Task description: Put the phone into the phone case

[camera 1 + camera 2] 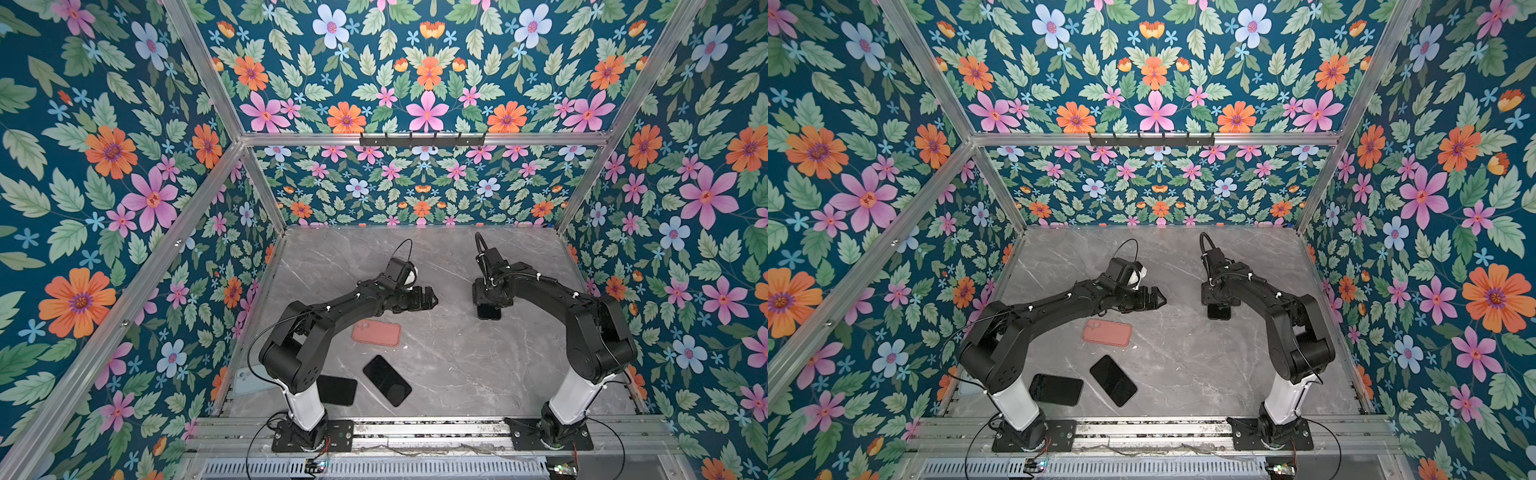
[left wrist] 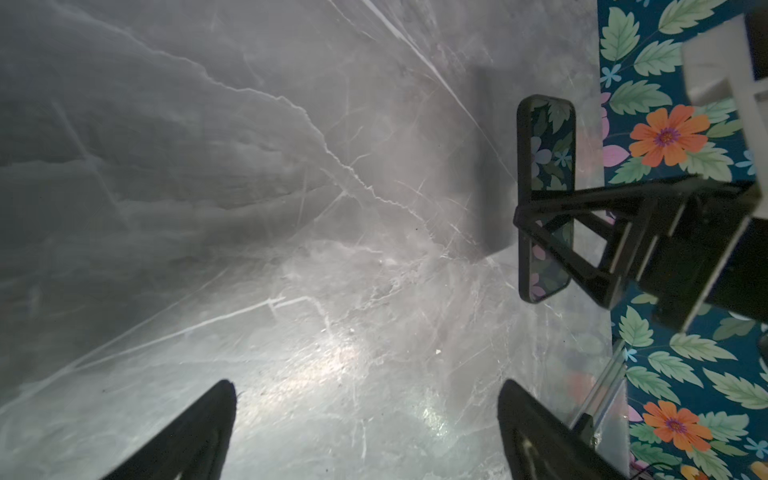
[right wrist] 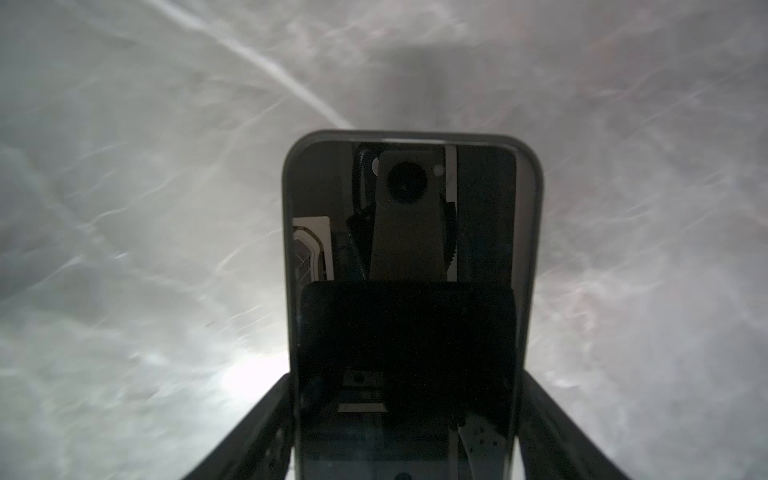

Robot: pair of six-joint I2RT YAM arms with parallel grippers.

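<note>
1. Phone (image 3: 407, 232) is seen held flat above the table (image 1: 478, 365), screen up, and it is placed toward the far right of the surface in both top views (image 1: 489, 313) (image 1: 1219, 312).
2. It is grasped by the right end effector (image 1: 490, 305), which is pointed straight down. In the right wrist view the fingers (image 3: 266, 415) are pressed against both long edges near the middle.
3. Floral wallpaper is mirrored in the screen in the left wrist view (image 2: 546, 145), where the phone is straddled by those black fingers.
4. The left end effector (image 1: 430, 300) is held released, with its jaws spread wide and nothing caught between them (image 2: 365, 390). It is hung over bare table, well apart from the phone.
5. The case (image 1: 376, 333), pink, is laid flat beside the left forearm with a camera cut-out at one end. No end effector is touching it, and it is kept well apart from the phone.
6. A second phone (image 1: 387, 380) is set diagonally nearer the front edge.
7. A black slab (image 1: 337, 390) is found by the left arm's base. Whether it is a phone or a case cannot be told.
</note>
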